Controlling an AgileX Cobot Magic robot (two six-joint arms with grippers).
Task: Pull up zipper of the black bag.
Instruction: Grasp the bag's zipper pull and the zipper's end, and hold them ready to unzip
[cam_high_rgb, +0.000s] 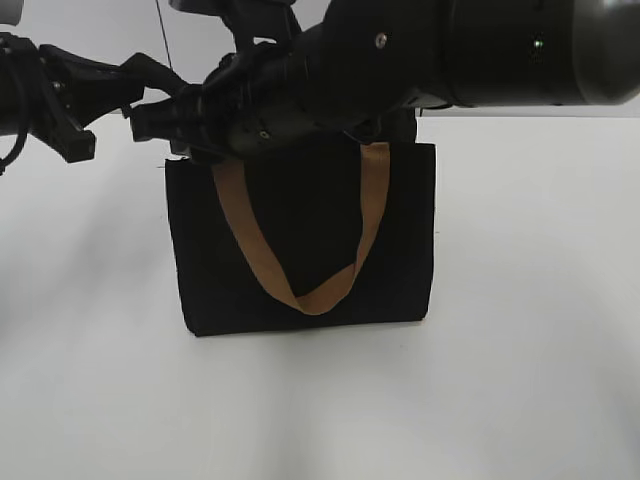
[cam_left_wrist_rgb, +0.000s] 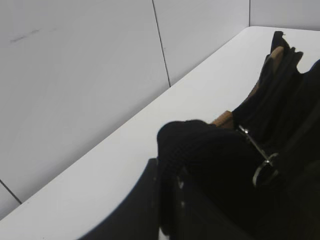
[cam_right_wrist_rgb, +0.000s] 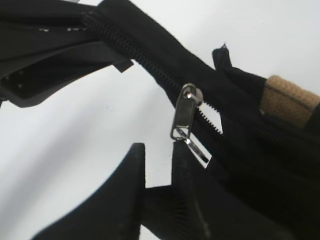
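Note:
The black bag (cam_high_rgb: 300, 225) stands upright on the white table, a tan handle (cam_high_rgb: 372, 200) hanging down its front. My left gripper (cam_high_rgb: 150, 115) is at the bag's top left corner, shut on a fold of its black fabric (cam_left_wrist_rgb: 200, 145). My right gripper (cam_high_rgb: 195, 120) reaches across to the same corner. In the right wrist view its fingers (cam_right_wrist_rgb: 157, 150) are slightly apart with nothing between them. The silver zipper pull (cam_right_wrist_rgb: 182, 117) hangs from the zip line just above the right finger's tip and touches it. The pull also shows in the left wrist view (cam_left_wrist_rgb: 252, 147).
The white table (cam_high_rgb: 530, 300) spreads around the bag on all sides. A white panelled wall (cam_left_wrist_rgb: 75, 75) runs along the table's far edge. The right arm's thick black body (cam_high_rgb: 450, 50) hangs over the bag's top edge.

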